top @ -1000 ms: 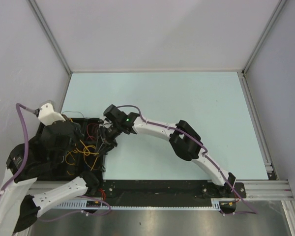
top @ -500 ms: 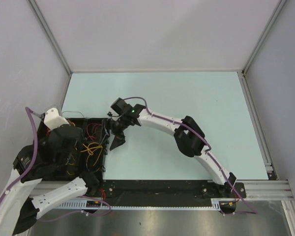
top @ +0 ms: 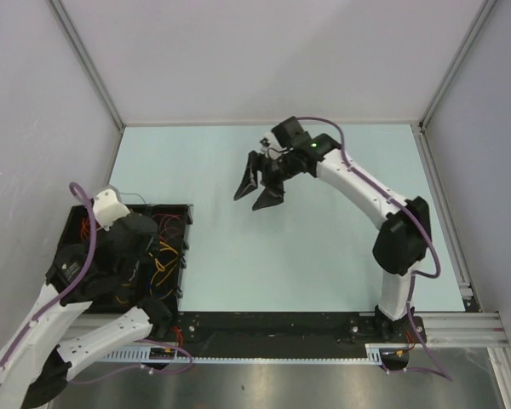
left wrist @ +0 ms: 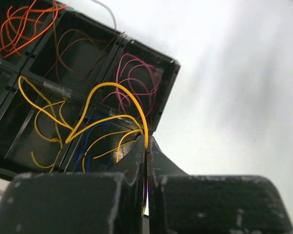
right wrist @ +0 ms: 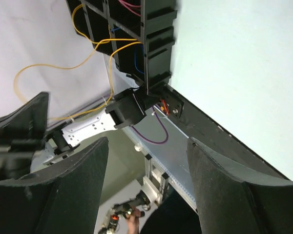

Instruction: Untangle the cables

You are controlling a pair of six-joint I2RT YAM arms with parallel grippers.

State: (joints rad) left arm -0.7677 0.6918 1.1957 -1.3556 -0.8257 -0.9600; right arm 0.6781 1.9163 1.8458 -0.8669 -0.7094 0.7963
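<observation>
From above, your right gripper [top: 260, 183] hangs over the pale table [top: 341, 247], toward the far side and near the middle, with its jaws spread wide and nothing between them. The cables [top: 162, 251] lie well apart from it, down at the near left, inside a black compartment tray [top: 186, 223]. Your left arm [top: 111, 256] leans over that tray and covers most of it. A red cable [top: 165, 224] shows in a far cell and a yellow cable [top: 159, 266] in the cell nearer to you.

On your left wrist camera, the left gripper [left wrist: 146, 146] has its fingers pressed together on the yellow cable, which rises from the pinch in a tall loop and falls back into the tray. Directly beyond the fingertips a blue cable [left wrist: 95, 132] lies in the closest cell. A pink cable [left wrist: 136, 78] curls in the cell at the tray's right corner, a thin brown wire [left wrist: 73, 46] sits in the cell to its left, and an orange cable [left wrist: 22, 29] fills the far left cell.

On your right wrist camera, both fingers [right wrist: 78, 190] stand apart and empty. The tray sits far ahead of them, at the top of the view, and the yellow cable trails out of it to the left, well clear of the fingertips.
</observation>
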